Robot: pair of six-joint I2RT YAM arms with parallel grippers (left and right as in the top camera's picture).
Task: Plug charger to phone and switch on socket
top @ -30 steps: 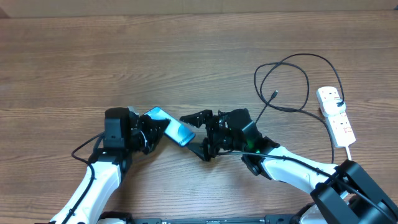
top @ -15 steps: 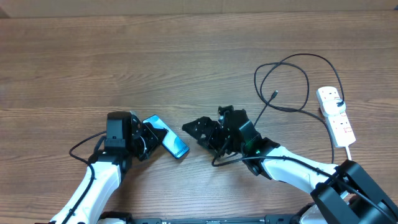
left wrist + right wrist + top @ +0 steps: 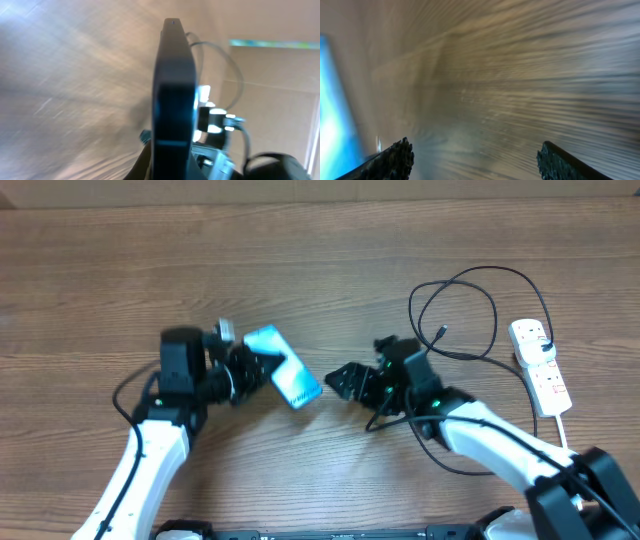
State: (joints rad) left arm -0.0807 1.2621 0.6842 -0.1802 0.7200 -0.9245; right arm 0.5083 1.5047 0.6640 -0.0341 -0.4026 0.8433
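Well, my left gripper (image 3: 243, 366) pinches one end of the phone (image 3: 287, 370), blue screen up. Just beside it, my right gripper (image 3: 477, 160) is spread wide, holding nothing. Farther right, the looped charger (image 3: 470, 310) reaches the white socket (image 3: 541, 370).

view: left wrist | phone (image 3: 172, 100): dark, seen edge-on, upright at centre | table (image 3: 65, 90): blurred wood behind it | thin cable (image 3: 239, 75): arcs right of phone | machinery (image 3: 220, 125): blurred, low right
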